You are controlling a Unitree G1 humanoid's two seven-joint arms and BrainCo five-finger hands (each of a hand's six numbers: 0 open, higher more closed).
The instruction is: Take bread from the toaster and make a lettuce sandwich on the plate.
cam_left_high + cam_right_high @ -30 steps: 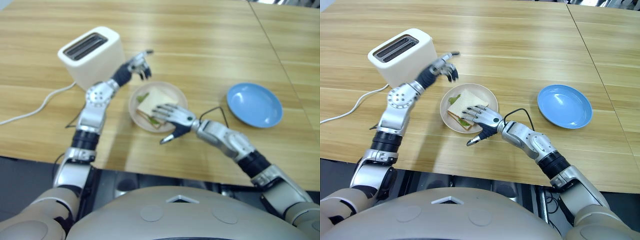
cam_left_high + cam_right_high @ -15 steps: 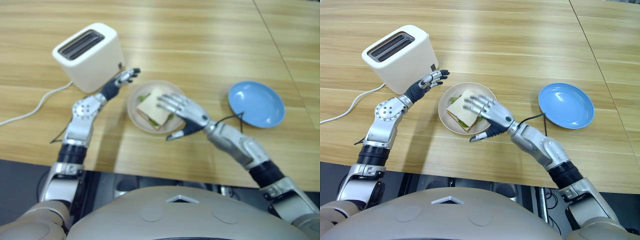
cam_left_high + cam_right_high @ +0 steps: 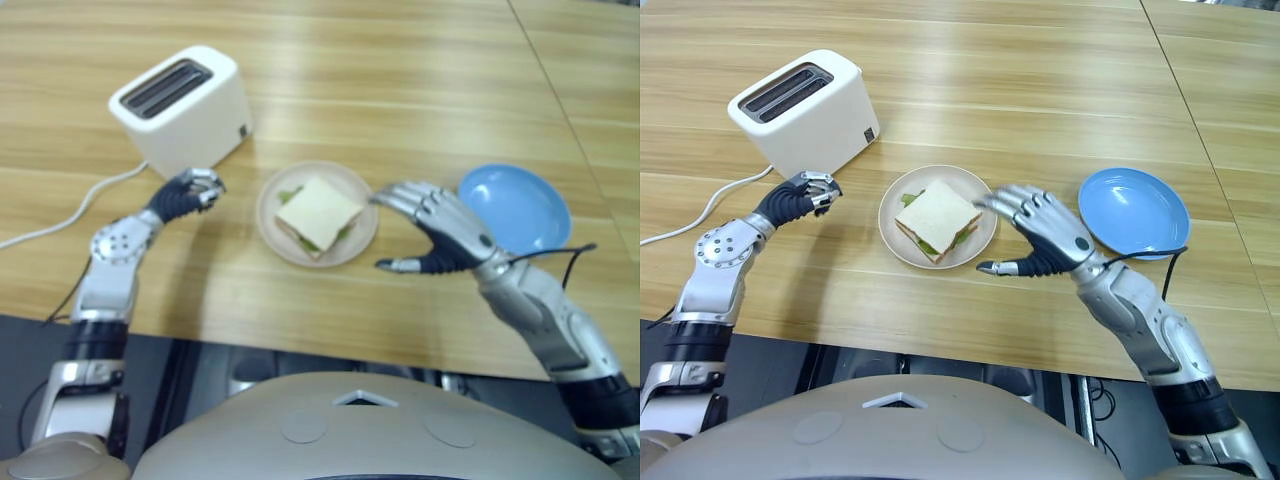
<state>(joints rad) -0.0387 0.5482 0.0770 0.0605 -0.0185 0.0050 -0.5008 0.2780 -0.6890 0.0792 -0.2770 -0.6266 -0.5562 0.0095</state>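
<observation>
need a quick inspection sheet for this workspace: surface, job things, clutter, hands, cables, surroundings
surface: wooden table, seam between panels on the right
job's things: white toaster at back left, no bread standing out of its slots; sandwich with lettuce at its edges, lying on the beige plate
clutter: blue plate to the right
hands: left hand curled, holding nothing, in front of the toaster; right hand open, fingers spread, between the two plates
cables: white cord running from the toaster to the left edge; thin black cable at the right wrist, crossing the blue plate's near rim
surroundings: dark floor with a metal frame and black cables beyond the table's near edge
</observation>
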